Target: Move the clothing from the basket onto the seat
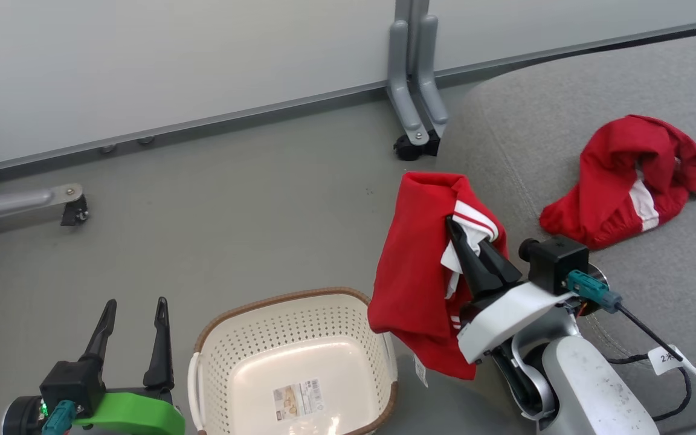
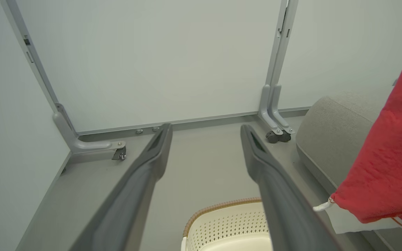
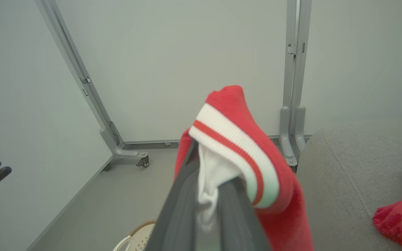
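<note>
Pale partition panels (image 1: 173, 60) on castored grey feet (image 1: 409, 112) stand on a plain grey floor (image 1: 233, 229).

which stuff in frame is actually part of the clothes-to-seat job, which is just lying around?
Job: basket, seat, lifted red garment, second red garment lying on the seat.
Lying about: centre partition foot, left partition foot, tagged cable.

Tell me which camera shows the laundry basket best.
The head view: the basket shows nearly whole, with rim, handle and floor sticker. The left wrist view catches its far rim and perforated wall; the right wrist view just a corner.
</note>
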Available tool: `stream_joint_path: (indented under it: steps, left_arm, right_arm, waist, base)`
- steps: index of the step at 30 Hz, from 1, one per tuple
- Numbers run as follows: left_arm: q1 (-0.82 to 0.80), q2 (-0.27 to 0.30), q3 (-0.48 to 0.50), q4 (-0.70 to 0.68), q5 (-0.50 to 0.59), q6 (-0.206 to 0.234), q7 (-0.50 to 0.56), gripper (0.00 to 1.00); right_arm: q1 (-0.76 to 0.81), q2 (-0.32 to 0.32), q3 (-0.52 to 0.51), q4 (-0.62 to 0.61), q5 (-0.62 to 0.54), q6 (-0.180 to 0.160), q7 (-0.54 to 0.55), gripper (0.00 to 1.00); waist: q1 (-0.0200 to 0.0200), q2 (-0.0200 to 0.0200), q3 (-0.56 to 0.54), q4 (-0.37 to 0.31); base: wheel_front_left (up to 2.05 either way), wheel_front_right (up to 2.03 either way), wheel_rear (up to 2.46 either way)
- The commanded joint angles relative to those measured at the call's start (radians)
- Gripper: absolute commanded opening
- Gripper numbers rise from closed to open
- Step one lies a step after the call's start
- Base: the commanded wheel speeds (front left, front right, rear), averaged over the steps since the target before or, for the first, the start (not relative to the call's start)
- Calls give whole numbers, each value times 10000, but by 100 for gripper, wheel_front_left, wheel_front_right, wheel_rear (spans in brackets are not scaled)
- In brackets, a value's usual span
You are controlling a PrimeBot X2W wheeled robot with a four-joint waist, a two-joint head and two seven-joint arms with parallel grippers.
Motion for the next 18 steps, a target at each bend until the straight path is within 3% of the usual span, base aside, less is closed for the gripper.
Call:
stream_joint_path:
  steps: [1, 9, 18]
  left_arm:
    - [-110, -19, 76, -34, 98, -28, -27, 100]
    - [-436, -6, 192, -181, 330, -184, -23, 100]
    - [-700, 164, 279, -405, 507, -184, -16, 100]
  right_arm:
    - [122, -6, -128, -136, -76, -11, 32, 0]
    - [369, -5, -1255, -708, -258, -11, 35, 0]
    - [35, 1, -2485, -1024, -327, -11, -95, 0]
  waist:
    - [0, -1, 414, -963]
    - [0, -1, 875, -2199]
    - [0, -1, 1409, -2857]
  base:
    - [0, 0, 0]
    - [0, 0, 0]
    - [0, 0, 0]
